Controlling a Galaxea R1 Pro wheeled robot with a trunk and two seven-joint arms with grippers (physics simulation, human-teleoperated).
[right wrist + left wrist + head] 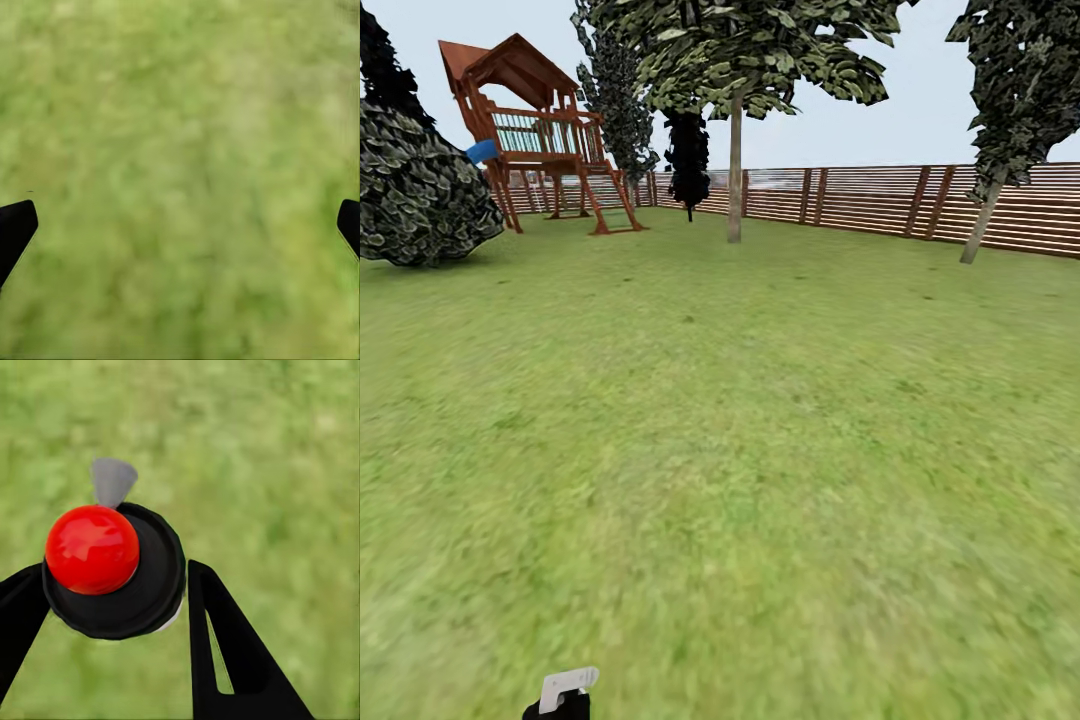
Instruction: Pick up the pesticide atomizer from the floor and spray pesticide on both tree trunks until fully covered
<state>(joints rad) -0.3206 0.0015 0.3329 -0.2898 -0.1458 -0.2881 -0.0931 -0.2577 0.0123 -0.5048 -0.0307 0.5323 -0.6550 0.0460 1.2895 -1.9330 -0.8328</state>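
Observation:
The pesticide atomizer (112,585) has a black round cap, a red ball top and a grey nozzle, and my left gripper (112,574) is shut on it from both sides. In the head view a white bracket on my left wrist pokes up at the bottom edge. Far across the grass stand two trees: one straight trunk (735,170) at centre and one leaning trunk (982,220) at the right, by the fence. My right gripper (184,221) hangs open over bare grass (180,135).
A wooden play tower (535,135) with a blue slide stands at the back left, beside a large dark bush (415,190). A brown slat fence (860,200) closes the far side. Open lawn (720,430) lies between me and the trees.

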